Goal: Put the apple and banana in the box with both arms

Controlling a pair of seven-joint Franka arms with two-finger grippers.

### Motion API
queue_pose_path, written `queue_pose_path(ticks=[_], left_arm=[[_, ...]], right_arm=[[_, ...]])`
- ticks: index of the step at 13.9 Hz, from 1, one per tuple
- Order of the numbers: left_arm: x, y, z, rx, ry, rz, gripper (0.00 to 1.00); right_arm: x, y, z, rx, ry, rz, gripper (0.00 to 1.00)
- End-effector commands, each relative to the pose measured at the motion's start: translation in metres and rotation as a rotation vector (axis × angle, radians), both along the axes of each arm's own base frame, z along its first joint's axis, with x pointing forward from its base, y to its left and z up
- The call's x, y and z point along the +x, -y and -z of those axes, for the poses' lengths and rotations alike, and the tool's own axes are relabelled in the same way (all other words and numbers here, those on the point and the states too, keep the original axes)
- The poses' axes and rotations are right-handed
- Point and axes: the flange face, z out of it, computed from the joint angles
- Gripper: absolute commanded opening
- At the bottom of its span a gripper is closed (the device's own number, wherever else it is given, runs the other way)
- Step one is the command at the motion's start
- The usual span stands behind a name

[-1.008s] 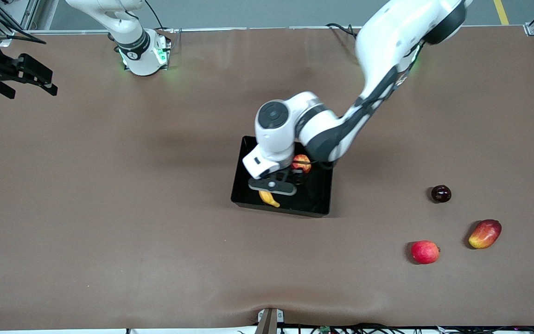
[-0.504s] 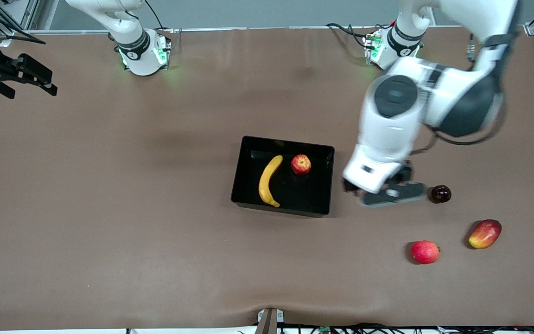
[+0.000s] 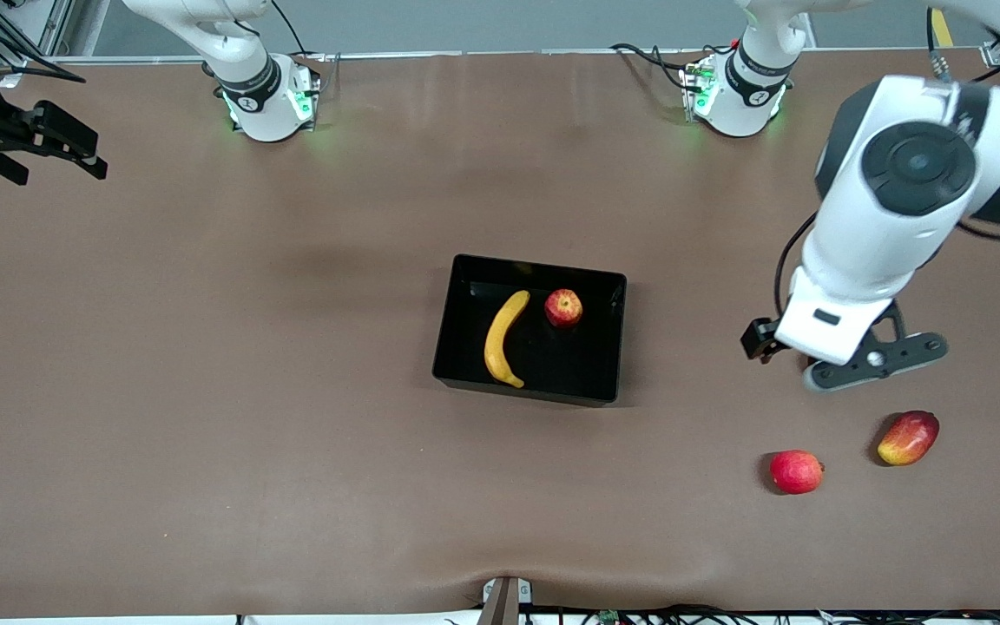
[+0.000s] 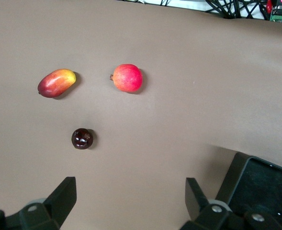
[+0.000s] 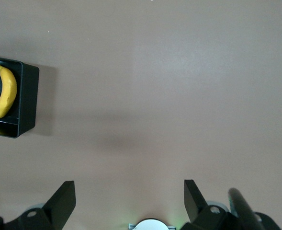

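Already the banana (image 3: 504, 338) and the apple (image 3: 563, 307) lie inside the black box (image 3: 468, 375), which sits at the middle of the brown table (image 3: 292, 434). The banana runs lengthwise along the part of the box toward the right arm's end, its dark tip nearest the front camera. The apple sits just beside the banana's farther end, toward the left arm's end of the box, apart from the walls.

The left gripper (image 4: 130, 199) hangs in the air over bare table toward the left arm's end, well apart from the box. Its fingers (image 4: 64, 197) are spread wide and hold nothing. In the left wrist view a small dark round fruit (image 4: 82, 138) lies on the table near the open fingers, with the pinkish-red round fruit (image 3: 796, 471) and the oblong red-yellow mango-like fruit (image 3: 907, 437) past it. In the front view these two lie nearer the camera than the gripper, the mango-like one closer to the left arm's end.

The right gripper (image 5: 129, 197) waits up at the right arm's end of the table, over bare tabletop. Its fingers (image 5: 63, 199) are also wide apart and empty. From its wrist camera one end of the box shows, with the banana inside it.
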Motion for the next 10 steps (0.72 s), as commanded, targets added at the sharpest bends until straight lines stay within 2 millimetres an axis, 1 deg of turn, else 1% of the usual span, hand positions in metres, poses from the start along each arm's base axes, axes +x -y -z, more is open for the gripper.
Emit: queue_pose_path(ticks=[1, 3, 5, 7, 8, 9, 10], left_arm=[[-0.017, -0.030, -0.024, -0.015, -0.019, 0.034, 1.00], [-0.021, -0.061, -0.039, -0.020, -0.031, 0.059, 1.00], [-0.026, -0.083, -0.050, -0.040, -0.036, 0.075, 1.00], [-0.033, -0.090, -0.061, -0.024, -0.039, 0.131, 1.00], [-0.045, -0.086, -0.069, -0.005, -0.033, 0.152, 1.00], [-0.053, -0.088, -0.068, 0.001, -0.037, 0.144, 1.00], [-0.056, -0.092, -0.065, -0.022, -0.049, 0.135, 1.00]], right_arm=[[-0.003, 0.002, 0.000, 0.015, 0.006, -0.006, 1.00], [-0.003, 0.002, 0.000, 0.015, 0.006, -0.006, 1.00], [-0.003, 0.002, 0.000, 0.015, 0.006, -0.006, 1.00], [-0.003, 0.002, 0.000, 0.015, 0.006, -0.006, 1.00], [-0.003, 0.002, 0.000, 0.015, 0.006, -0.006, 1.00], [-0.003, 0.002, 0.000, 0.015, 0.006, -0.006, 1.00], [-0.003, 0.002, 0.000, 0.015, 0.006, -0.006, 1.00]])
